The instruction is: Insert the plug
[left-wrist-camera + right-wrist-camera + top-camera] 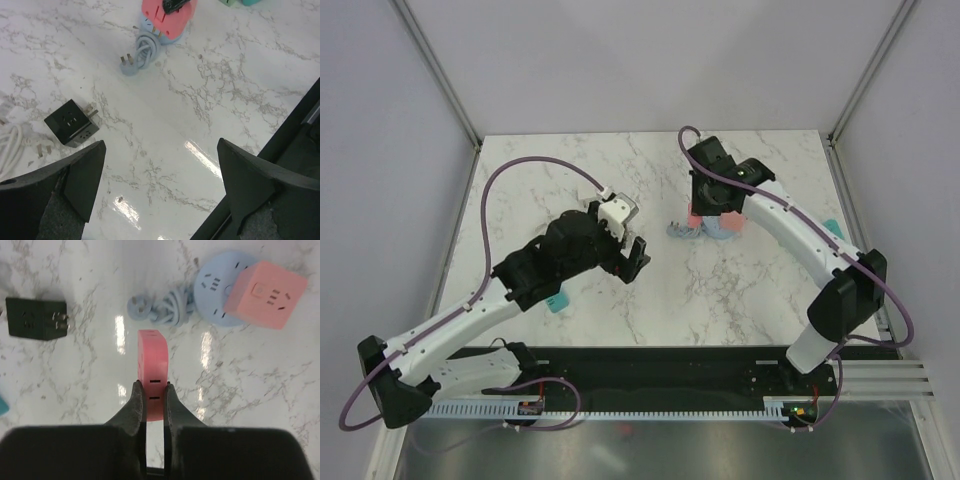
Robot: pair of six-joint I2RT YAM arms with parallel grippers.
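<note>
right wrist view: right gripper [155,390] clamped on pink plug [152,355], plug just short of blue round socket hub [210,295]; left gripper [160,155] idle, jaws wide apart; step judged approach, nxt move needs pin alignment w/ a free outlet.

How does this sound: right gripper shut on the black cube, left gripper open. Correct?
Not quite. The right gripper is shut on the pink plug, not the black cube, which lies loose on the table; the right wrist view shows it. The left gripper is open, as you said.
</note>
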